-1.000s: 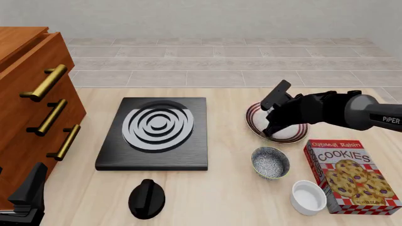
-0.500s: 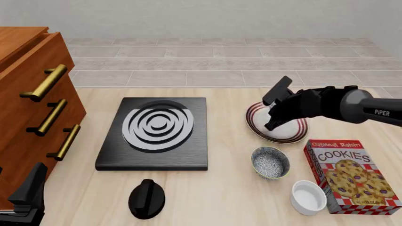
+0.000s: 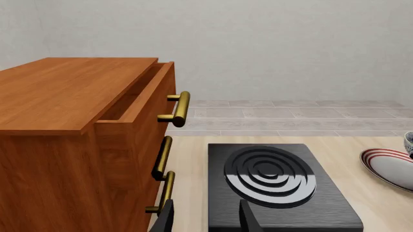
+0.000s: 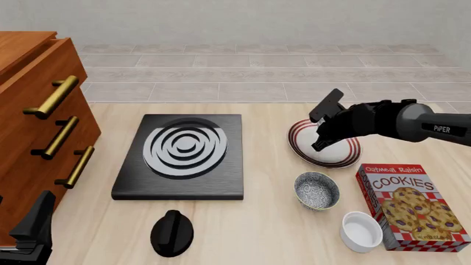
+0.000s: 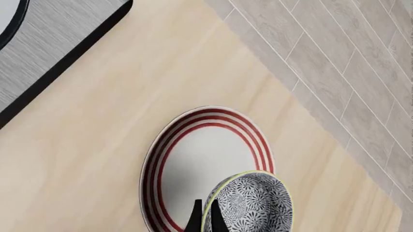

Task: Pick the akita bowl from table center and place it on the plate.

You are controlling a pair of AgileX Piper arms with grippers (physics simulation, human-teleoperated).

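My right gripper (image 5: pixel 203 218) is shut on the rim of the akita bowl (image 5: pixel 248 203), a small bowl with a dark speckled pattern. The bowl hangs over the right part of the plate (image 5: pixel 206 154), which is white with red rings. In the front view the right gripper (image 4: pixel 321 141) hovers over the plate (image 4: pixel 346 156) at the table's right, and its body hides the bowl. A sliver of the bowl (image 3: pixel 408 141) shows above the plate (image 3: pixel 387 166) in the left wrist view. My left gripper (image 3: pixel 206 222) is open and holds nothing, at the table's near left.
A black burner board (image 4: pixel 180 154) lies mid-table with a black knob (image 4: pixel 171 232) in front of it. A wooden drawer cabinet (image 4: pixel 37 127) fills the left. Near the plate sit a wider speckled bowl (image 4: pixel 316 190), a plain white bowl (image 4: pixel 360 232) and a cookie box (image 4: pixel 412 207).
The right gripper has moved a little up and farther back over the plate with the bowl in it. The left arm has stayed still.
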